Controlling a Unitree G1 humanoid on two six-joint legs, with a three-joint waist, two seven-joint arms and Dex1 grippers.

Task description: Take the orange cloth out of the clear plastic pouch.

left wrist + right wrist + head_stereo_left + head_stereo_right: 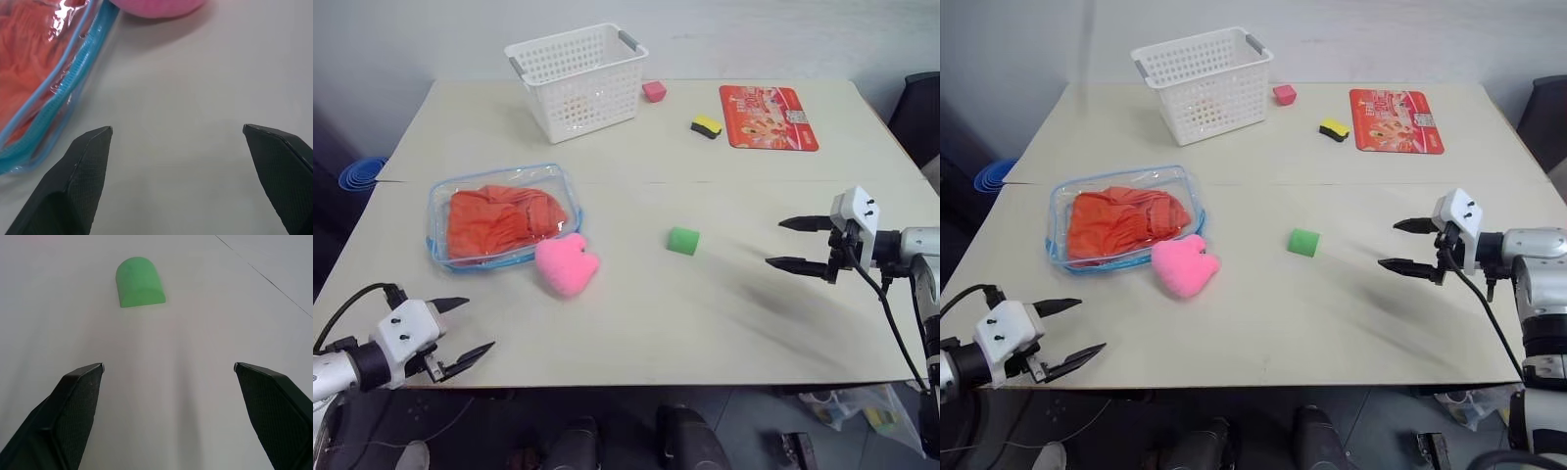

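The clear plastic pouch with light blue edging lies flat on the left of the table, and the orange cloth sits crumpled inside it. In the left wrist view a corner of the pouch and the cloth show through the plastic. My left gripper hovers open at the table's near left corner, short of the pouch, nothing between its fingers. Over the right side of the table my right gripper stands open and empty, pointing toward the middle.
A pink heart-shaped sponge rests against the pouch's near right corner. A green block lies mid-table. A white lattice basket, a small pink block, a yellow-black sponge and a red packet sit at the back.
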